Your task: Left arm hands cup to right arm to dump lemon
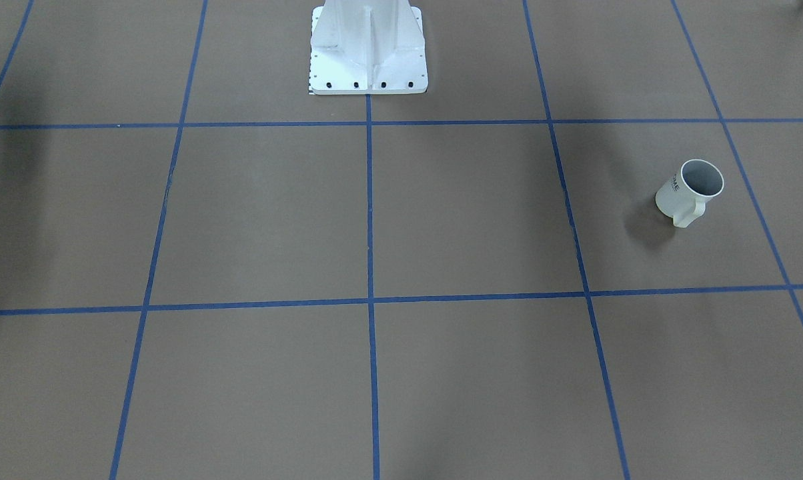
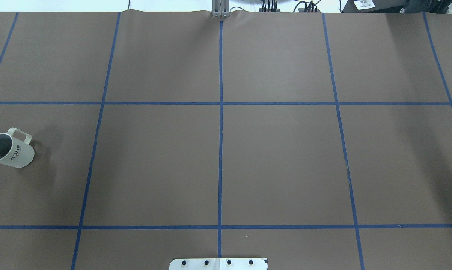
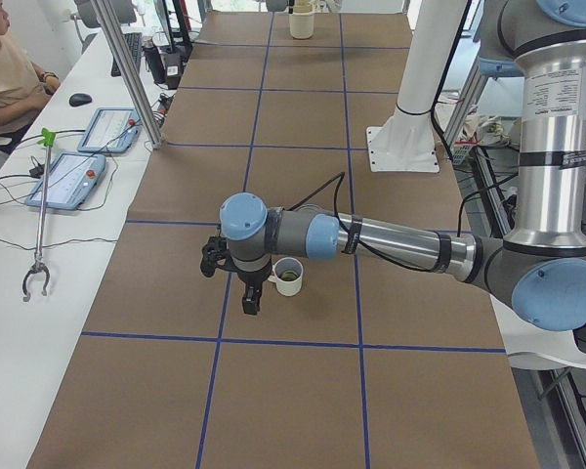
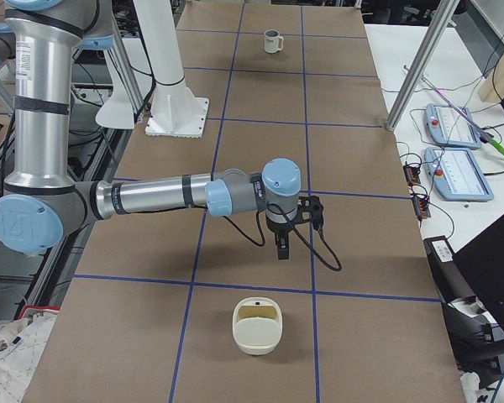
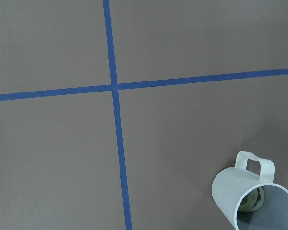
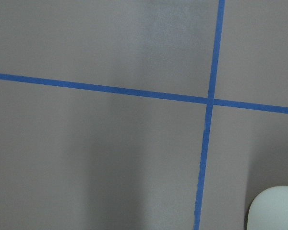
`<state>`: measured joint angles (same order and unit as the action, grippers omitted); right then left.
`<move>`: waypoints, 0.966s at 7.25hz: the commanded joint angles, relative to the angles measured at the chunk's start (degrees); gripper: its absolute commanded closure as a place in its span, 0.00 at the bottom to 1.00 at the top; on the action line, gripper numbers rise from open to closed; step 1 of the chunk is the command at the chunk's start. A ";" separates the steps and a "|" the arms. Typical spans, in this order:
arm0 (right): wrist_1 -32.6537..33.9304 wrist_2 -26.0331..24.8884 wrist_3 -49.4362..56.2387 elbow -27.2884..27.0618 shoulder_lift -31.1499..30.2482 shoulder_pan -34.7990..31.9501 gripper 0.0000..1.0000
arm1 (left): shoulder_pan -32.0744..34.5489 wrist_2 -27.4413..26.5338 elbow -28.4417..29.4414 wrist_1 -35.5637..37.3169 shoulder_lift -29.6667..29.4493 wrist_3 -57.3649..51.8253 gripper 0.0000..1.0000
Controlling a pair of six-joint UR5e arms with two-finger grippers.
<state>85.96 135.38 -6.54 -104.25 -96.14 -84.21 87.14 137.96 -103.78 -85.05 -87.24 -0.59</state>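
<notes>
The cream-white cup [image 2: 10, 150] stands upright near the table's left end, with "HOME" lettering on its side; it also shows in the front view [image 1: 689, 192]. The lemon [image 5: 251, 200] lies inside it, also seen from the left side [image 3: 291, 282]. My left gripper [image 3: 250, 303] points down and hangs well above the cup's height, off to its side, not touching it. The cup sits at the lower right of the left wrist view [image 5: 254, 201]. My right gripper [image 4: 281, 250] points down over bare table, far from the cup [image 4: 273, 40]. I cannot tell whether either gripper is open or shut.
A cream-white container [image 4: 258, 325] sits on the table near the right gripper; its corner shows in the right wrist view [image 6: 276, 210]. The white pedestal [image 1: 368, 53] stands at the table's robot side. A side desk holds tablets [image 3: 68, 176], and an operator [image 3: 5, 59] sits there.
</notes>
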 commanded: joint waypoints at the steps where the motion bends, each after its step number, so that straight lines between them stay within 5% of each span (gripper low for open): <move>1: 0.00 0.32 -0.31 -0.25 -0.19 0.01 0.00 | 0.23 -0.15 -2.82 0.06 0.31 0.06 0.00; 7: -0.09 0.15 -0.23 0.54 0.51 0.01 0.00 | -0.65 -0.41 -4.33 -0.20 0.14 3.22 0.00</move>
<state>85.94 135.43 -6.77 -103.87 -95.64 -84.20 86.81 137.64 -108.06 -85.22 -87.00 1.67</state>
